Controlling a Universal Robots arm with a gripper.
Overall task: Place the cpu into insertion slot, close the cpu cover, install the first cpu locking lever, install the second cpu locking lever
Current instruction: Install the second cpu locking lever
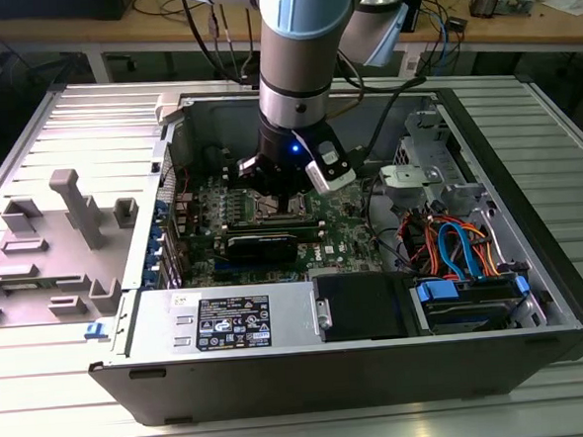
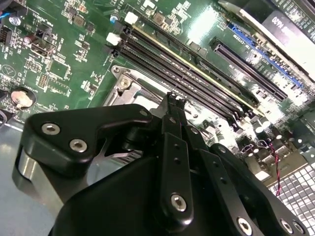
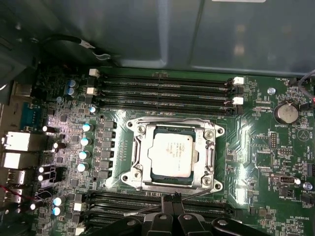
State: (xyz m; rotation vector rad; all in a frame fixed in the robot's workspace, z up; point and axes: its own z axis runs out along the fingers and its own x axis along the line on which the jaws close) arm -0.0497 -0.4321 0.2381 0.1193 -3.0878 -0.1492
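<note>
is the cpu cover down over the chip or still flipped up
Down. In the first wrist view the cpu cover lies flat, framing the cpu seated in its opening.

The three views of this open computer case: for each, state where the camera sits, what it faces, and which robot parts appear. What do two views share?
Exterior view: off the arm, above the case, looking down at the green motherboard; arm and gripper show.
First wrist view: on the arm, facing straight down on the silver-grey square cpu under its silvery metal cover frame; the gripper shows.
Second wrist view: on the arm, low and oblique across the long black memory slots; the gripper shows.
Both wrist views share the slots and gripper.
</note>
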